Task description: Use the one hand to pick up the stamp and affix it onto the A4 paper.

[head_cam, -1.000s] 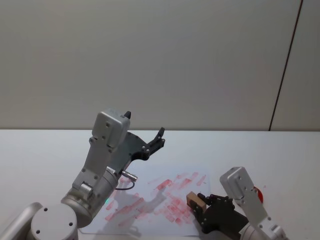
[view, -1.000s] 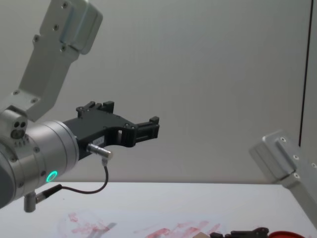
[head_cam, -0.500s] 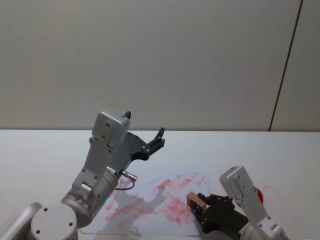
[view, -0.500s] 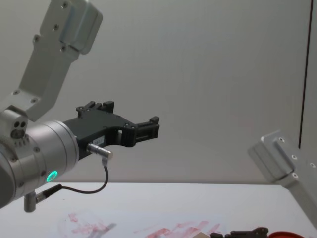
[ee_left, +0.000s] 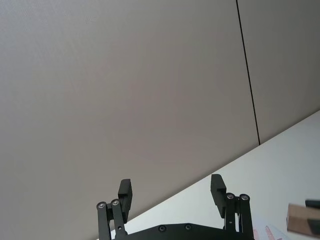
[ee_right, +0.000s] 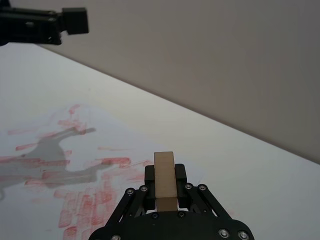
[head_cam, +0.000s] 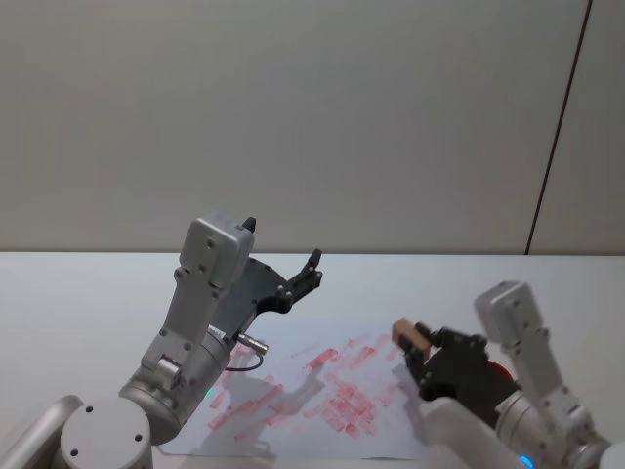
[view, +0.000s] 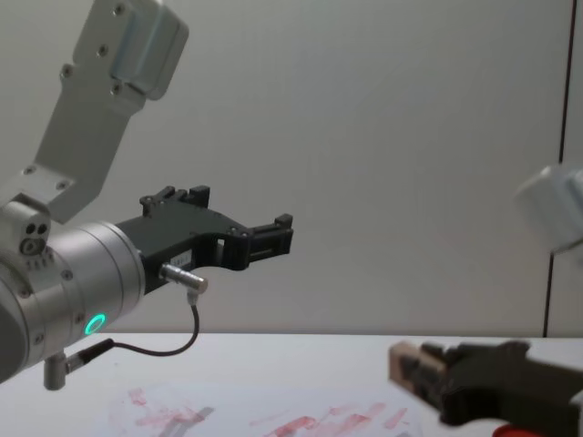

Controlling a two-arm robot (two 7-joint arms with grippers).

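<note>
- Pale grey wall [head_cam: 293,117], split by a dark vertical seam [head_cam: 562,127] at the upper right of the frame, stands behind a white worktop [head_cam: 78,293].
- At the lower right of the head view, the stamp [head_cam: 411,334] is a pale wooden block clamped in the right gripper [head_cam: 416,344].
- In the right wrist view the stamp [ee_right: 164,182] stands on end, with the two black fingers [ee_right: 150,175] pressed against its broad sides.
- In the chest view the stamp [view: 401,364] juts from the gripper toward the left of the frame, at the lower right, and looks lifted clear of the sheet.
- The A4 paper [head_cam: 283,440] lies flat on the worktop at the lower centre of the head view, covered with red smears and blotches.
- The stamp hangs over the paper's upper right corner in that frame.
- The silver-grey right arm [head_cam: 522,342] rises behind the gripper from the lower right corner of the frame.
- The left gripper [ee_left: 171,186] is held high above the worktop at the left centre of the head view, well apart from the stamp.
- Its fingers are spread wide and grasp nothing.
- The left arm's shadow [head_cam: 259,401] falls across the paper's left half.
- One end of the stamp [ee_left: 302,225] shows at the lower right edge of the left wrist view.
</note>
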